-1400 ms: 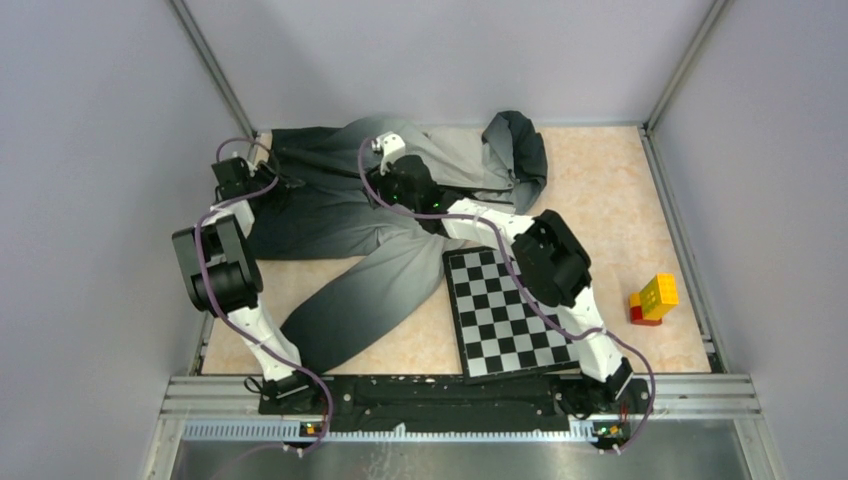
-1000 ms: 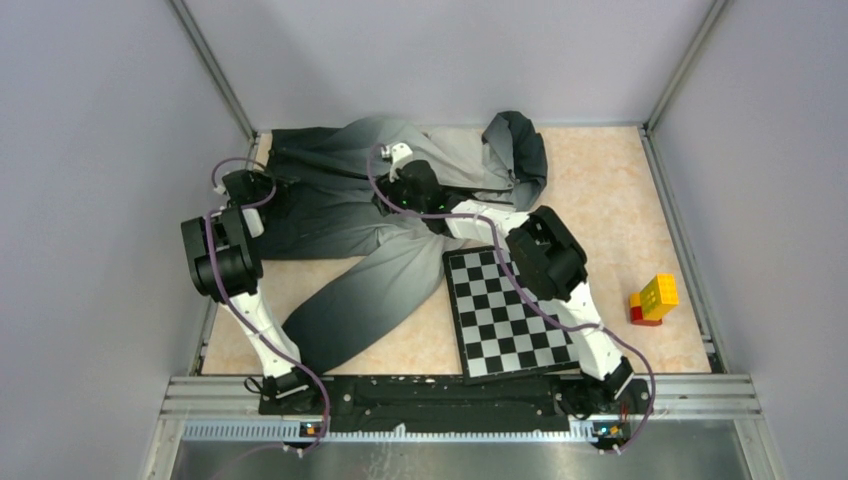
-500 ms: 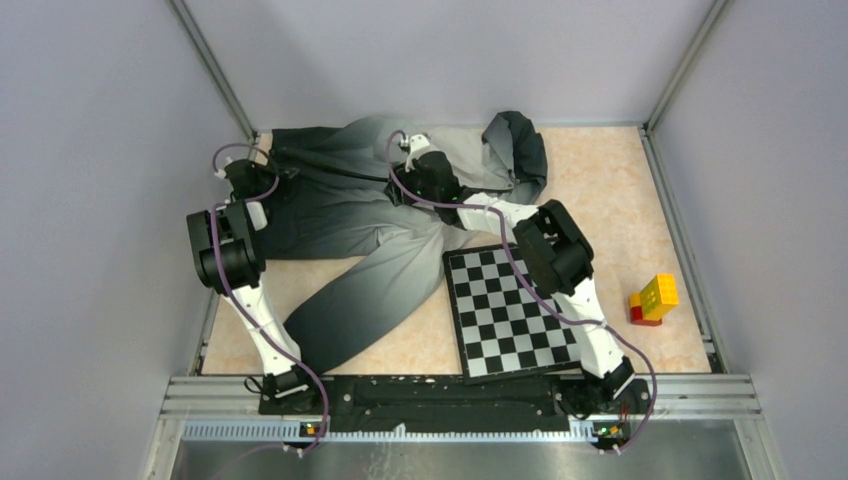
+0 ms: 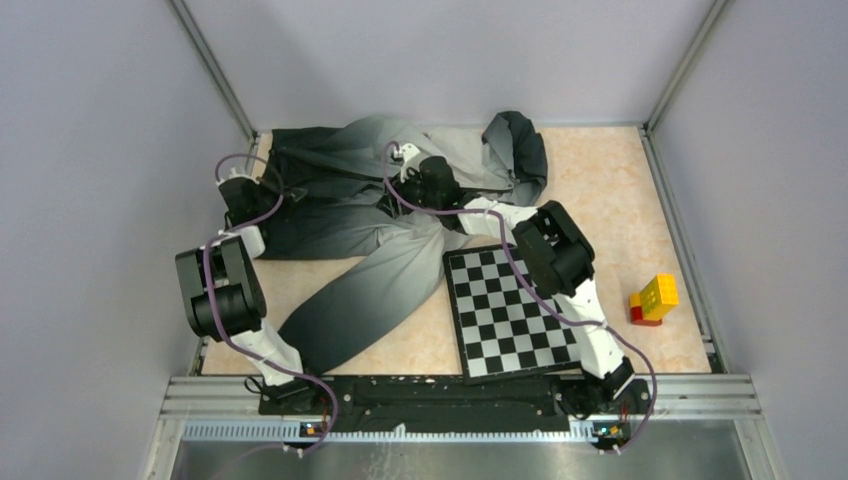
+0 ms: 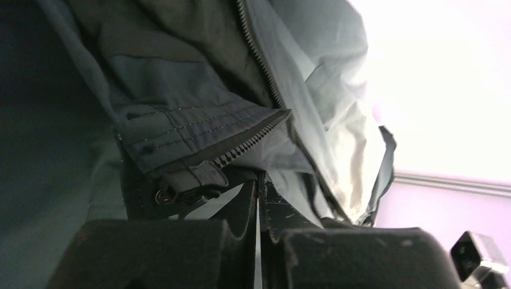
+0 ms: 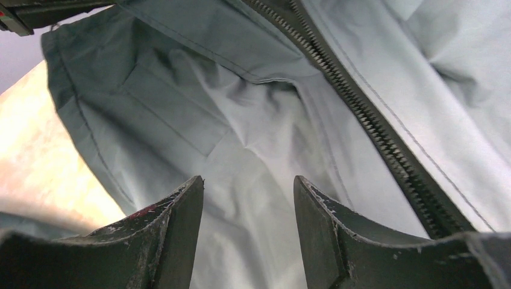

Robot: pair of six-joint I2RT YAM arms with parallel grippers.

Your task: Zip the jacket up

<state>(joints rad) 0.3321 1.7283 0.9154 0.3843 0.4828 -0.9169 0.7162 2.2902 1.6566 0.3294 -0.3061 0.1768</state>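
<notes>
The jacket [image 4: 330, 225] lies spread across the back of the table, dark on the left and light grey toward the hood [image 4: 515, 145] on the right. My left gripper [image 4: 258, 198] is at its dark left end. In the left wrist view its fingertips [image 5: 260, 177] are shut on the hem, just below the zipper teeth [image 5: 259, 129] and beside the slider [image 5: 193, 183]. My right gripper [image 4: 405, 175] hovers over the jacket's middle. It stands open [image 6: 248, 183] above pale fabric with nothing between its fingers, and the zipper [image 6: 361, 114] runs to its right.
A chessboard [image 4: 505, 310] lies at front right under the right arm, touching the jacket's sleeve [image 4: 360, 295]. A yellow and red block [image 4: 653, 298] sits at the right edge. Grey walls enclose the tan table [image 4: 600, 190] on three sides.
The left gripper has shut at the jacket's hem, and its elbow has drawn back toward the near edge. The right gripper lowered toward the jacket and stayed open.
</notes>
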